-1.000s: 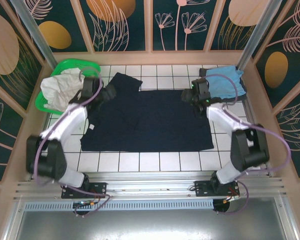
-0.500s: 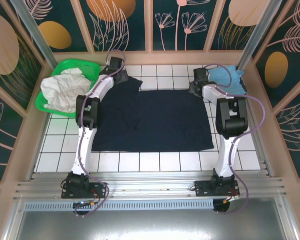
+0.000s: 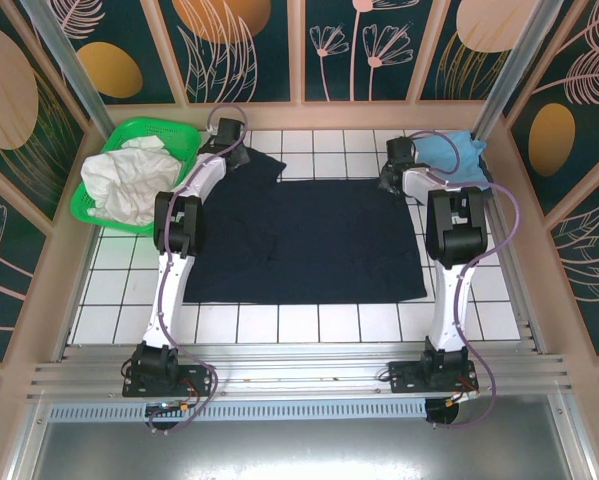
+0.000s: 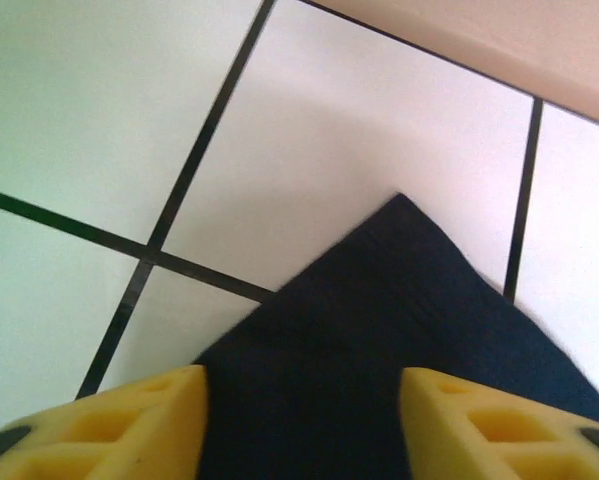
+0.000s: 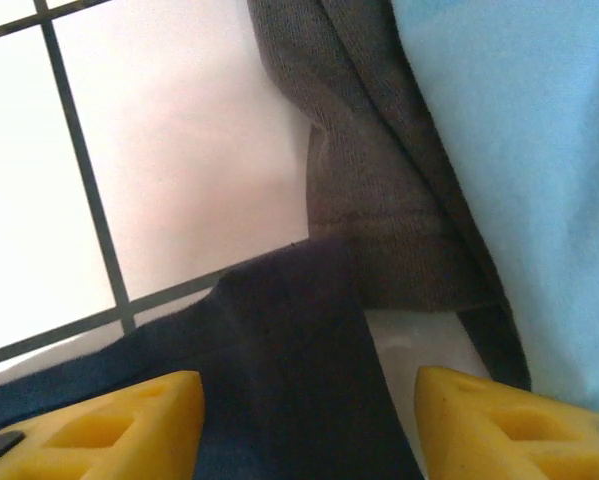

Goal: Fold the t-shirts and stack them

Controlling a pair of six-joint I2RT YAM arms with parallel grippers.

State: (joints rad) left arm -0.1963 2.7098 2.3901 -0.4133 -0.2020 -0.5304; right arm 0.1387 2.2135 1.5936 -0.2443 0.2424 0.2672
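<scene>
Navy t-shirt (image 3: 309, 240) corners now straddled by left claw (image 4: 301, 392), right claw (image 5: 309, 385)

Large t-shirt (image 3: 309, 240) lies central; basket (image 3: 169, 130) far left, smaller t-shirts (image 3: 449, 158) far right.

Both arms (image 3: 182, 222) outstretched (jaws parted)

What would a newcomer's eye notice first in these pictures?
A large dark navy t-shirt lies spread across the middle of the white tiled table. The left gripper and right gripper hang open over its far corners. A green plastic basket holding white cloth stands far left.
</scene>
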